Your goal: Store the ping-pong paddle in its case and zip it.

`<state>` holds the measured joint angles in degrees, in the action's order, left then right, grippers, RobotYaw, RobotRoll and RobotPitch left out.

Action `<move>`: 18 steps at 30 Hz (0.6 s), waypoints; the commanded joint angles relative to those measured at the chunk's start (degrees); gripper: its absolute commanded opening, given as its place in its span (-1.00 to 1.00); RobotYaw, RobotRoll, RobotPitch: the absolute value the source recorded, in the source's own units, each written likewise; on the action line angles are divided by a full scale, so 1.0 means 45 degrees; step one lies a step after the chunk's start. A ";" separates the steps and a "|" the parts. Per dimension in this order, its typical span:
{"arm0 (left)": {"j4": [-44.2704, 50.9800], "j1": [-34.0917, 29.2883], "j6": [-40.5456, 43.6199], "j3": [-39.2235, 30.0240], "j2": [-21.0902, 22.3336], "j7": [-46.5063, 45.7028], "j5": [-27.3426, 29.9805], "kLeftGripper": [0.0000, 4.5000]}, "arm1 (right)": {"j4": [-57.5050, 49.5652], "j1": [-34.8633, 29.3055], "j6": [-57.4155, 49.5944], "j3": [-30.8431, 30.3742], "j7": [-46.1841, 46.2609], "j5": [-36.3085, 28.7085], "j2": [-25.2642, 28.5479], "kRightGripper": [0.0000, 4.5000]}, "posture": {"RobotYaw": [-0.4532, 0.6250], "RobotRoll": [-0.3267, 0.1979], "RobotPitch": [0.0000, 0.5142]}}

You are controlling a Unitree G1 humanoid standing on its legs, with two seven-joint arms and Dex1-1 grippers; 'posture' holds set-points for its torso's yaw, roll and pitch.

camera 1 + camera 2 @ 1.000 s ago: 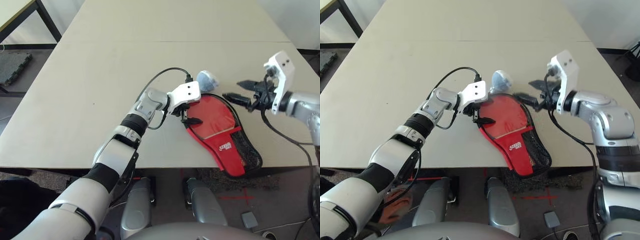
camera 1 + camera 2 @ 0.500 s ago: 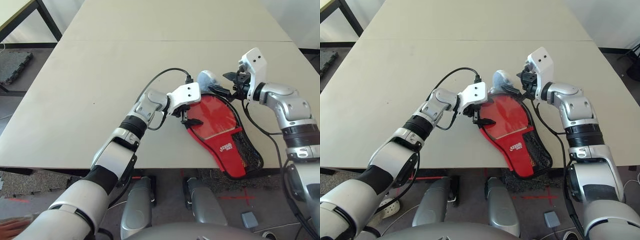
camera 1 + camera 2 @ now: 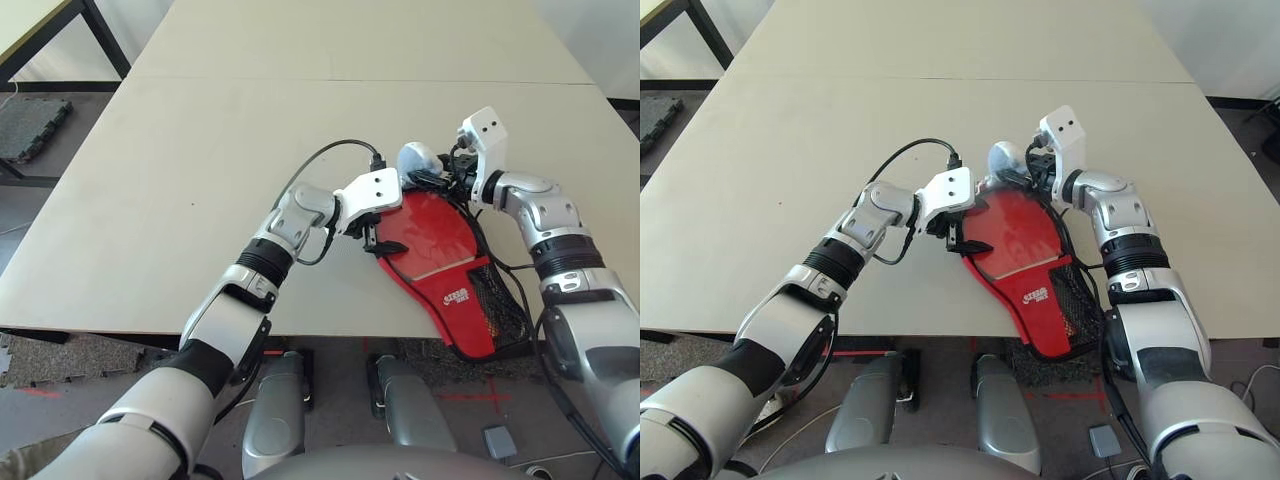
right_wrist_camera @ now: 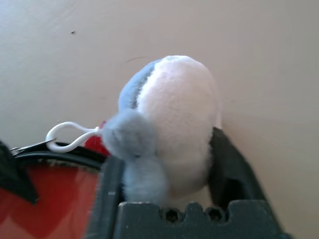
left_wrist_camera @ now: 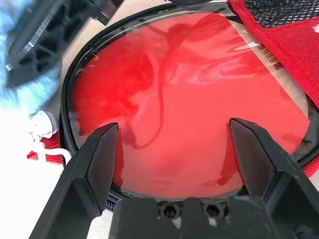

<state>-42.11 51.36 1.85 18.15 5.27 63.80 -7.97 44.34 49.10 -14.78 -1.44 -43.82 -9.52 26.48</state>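
Observation:
The red case (image 3: 455,295) lies flat near the table's front edge, its narrow mesh end overhanging it. Inside its black zip rim the ping-pong paddle (image 5: 189,94) shows as a glossy round red face; its handle is hidden. The fluffy pale pompom zip pull (image 3: 416,158) sits at the far end of the case's round part. My right gripper (image 3: 432,178) is closing on the pompom (image 4: 174,119), one finger on each side. At the round part's left edge my left gripper (image 3: 378,238) is open, its fingers (image 5: 99,159) spread over the red face and holding nothing.
The beige table (image 3: 200,150) stretches wide to the left and far side. A black cable (image 3: 320,160) loops off my left wrist over the tabletop. A dark floor mat (image 3: 30,125) lies beyond the table's left edge.
My right arm has swung in from the right to the pompom and its fingers are closing on it. The left gripper stays put at the case's edge.

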 commanded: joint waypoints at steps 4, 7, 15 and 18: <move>-0.0158 -0.0725 0.0569 0.0883 0.0093 0.0332 -0.0328 1.00 | 0.1594 0.0588 0.0864 0.0347 0.0792 0.0488 0.0087 -0.91 | -0.07 0.25 -0.16; 0.0124 -0.0938 0.0707 0.1056 0.0011 0.0434 -0.0262 1.00 | 0.2495 0.1001 0.1309 0.0430 0.1218 0.0657 0.0200 -0.92 | -0.08 0.25 -0.16; 0.1002 -0.1533 0.1184 0.1482 0.0003 0.0524 -0.0150 1.00 | 0.4278 0.1874 0.2253 0.0693 0.2172 0.0931 0.0314 -0.92 | -0.07 0.25 -0.14; 0.1133 -0.1597 0.1287 0.1569 0.0003 0.0492 -0.0131 1.00 | 0.4674 0.2042 0.2459 0.0798 0.2489 0.1072 0.0396 -0.92 | -0.07 0.25 -0.14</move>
<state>-34.39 46.88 5.58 21.39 4.75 64.74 -6.55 63.60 57.71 -4.52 0.69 -35.01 -5.61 26.62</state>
